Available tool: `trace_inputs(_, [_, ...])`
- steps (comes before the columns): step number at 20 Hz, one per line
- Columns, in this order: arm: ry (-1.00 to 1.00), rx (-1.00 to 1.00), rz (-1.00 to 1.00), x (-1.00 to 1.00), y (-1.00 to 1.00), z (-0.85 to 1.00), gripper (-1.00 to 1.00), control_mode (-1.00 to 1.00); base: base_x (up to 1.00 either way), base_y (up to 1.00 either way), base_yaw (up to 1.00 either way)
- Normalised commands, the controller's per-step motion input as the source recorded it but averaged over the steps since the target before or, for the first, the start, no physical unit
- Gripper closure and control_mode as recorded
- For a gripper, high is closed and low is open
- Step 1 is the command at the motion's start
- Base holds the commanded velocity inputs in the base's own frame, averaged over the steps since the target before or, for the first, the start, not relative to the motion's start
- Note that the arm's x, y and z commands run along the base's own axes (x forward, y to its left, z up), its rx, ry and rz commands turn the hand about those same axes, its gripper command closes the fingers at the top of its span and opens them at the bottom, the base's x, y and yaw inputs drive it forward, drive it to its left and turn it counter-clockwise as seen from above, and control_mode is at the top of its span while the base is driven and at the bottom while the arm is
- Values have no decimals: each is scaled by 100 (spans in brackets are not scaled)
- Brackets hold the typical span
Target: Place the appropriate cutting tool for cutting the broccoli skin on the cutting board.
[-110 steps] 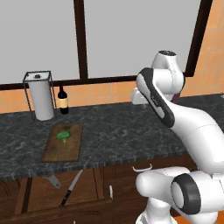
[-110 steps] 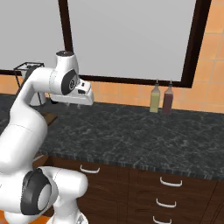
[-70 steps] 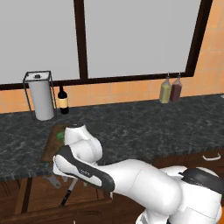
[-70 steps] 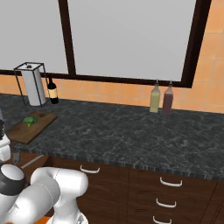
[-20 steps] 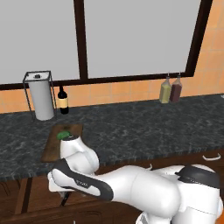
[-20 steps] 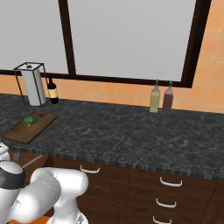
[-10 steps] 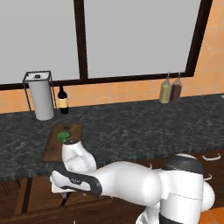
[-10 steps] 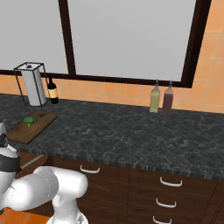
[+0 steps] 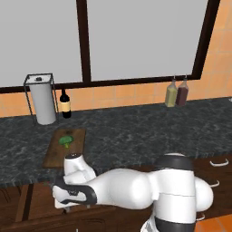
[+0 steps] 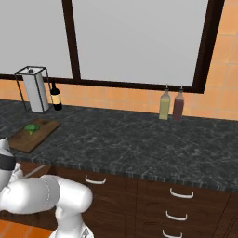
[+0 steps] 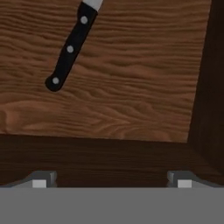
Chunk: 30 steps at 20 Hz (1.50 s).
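- The task is only at its start: the peeler (image 11: 70,47) is not on the cutting board (image 9: 64,147) yet, it lies on the wooden floor of an open drawer (image 11: 131,87) under the counter (image 9: 136,131).
- In the hand view the knife's black handle points to about 7 o'clock and the blade goes out of the picture at 12 o'clock. The knife is up and to the left of the gripper (image 11: 109,179), not between the fingers.
- The jaws stand fully apart and have hold of nothing; the two tips show at 7 and 5 o'clock of the hand view.
- The broccoli (image 9: 66,141) waits on the far end of the board, near the paper towel holder (image 9: 41,97) at its 11 o'clock.
- What is left, as I judge: to move over the peeler, close on it, lift it and lay it on the board.
- Compared with half a second ago the arm has bent lower in front of the cabinet; the board, the broccoli and the bottles (image 9: 177,91) have not moved.
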Motion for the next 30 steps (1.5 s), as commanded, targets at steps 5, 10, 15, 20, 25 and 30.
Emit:
trace_inputs(5, [-2,0,8,-26,1,-13,-100,-100,0,0,0])
trace_inputs(10, [0,0,1,-83,0,0,-100,-100,0,0,0])
trace_inputs(15, [0,0,0,-100,-1,0,-100,-100,0,0,0])
trace_inputs(20, [0,1,0,-74,-11,-1,-100,-100,0,0,0])
trace_inputs(25, [-7,0,-2,58,0,7,-100,-100,0,0,0])
trace_inputs(30, [-7,0,-5,72,4,1,-100,-100,0,0,0])
